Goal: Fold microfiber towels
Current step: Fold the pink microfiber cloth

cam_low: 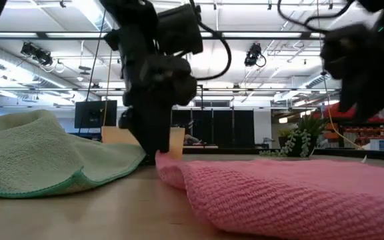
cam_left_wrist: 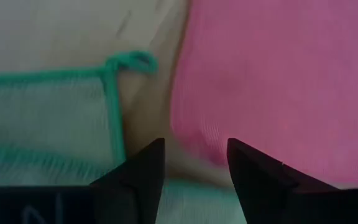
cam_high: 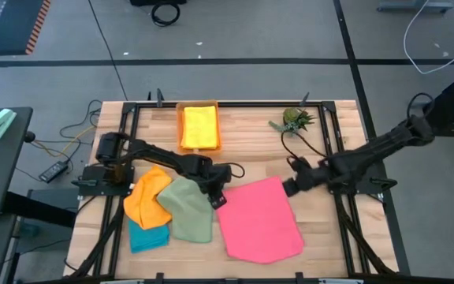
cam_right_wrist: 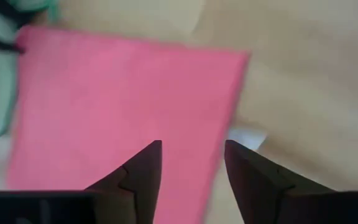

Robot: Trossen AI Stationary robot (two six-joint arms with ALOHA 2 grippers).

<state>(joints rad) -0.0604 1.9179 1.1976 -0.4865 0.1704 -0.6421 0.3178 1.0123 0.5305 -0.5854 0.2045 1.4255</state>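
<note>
Both pairs of jaws stand parted with nothing between them. The left gripper (cam_high: pixel 218 196) hovers low over the far left corner of the pink towel (cam_high: pixel 260 219), its fingers (cam_left_wrist: pixel 143 171) straddling the edge, while the right gripper (cam_high: pixel 290 188) sits just off the far right corner, its fingers (cam_right_wrist: pixel 143 169) framing the cloth's edge without pinching it. My read: this is the approach in folding the pink one, each corner about to be grasped. It lies flat at centre-near of the table (cam_high: pixel 247 126), a neat rectangle at the far edge, though the near end spreads wider and rounder, so the fold looks loose there.

Next move, I'd judge, calls for a fresh pinch on that edge for another fold.

To the left, the sage green towel (cam_high: pixel 187 207) lies crumpled, overlapping the orange towel (cam_high: pixel 148 197), with the teal towel (cam_high: pixel 148 235) beneath. A yellow towel (cam_high: pixel 199 126) rests in the orange tray (cam_high: pixel 181 130) at the far side.
</note>
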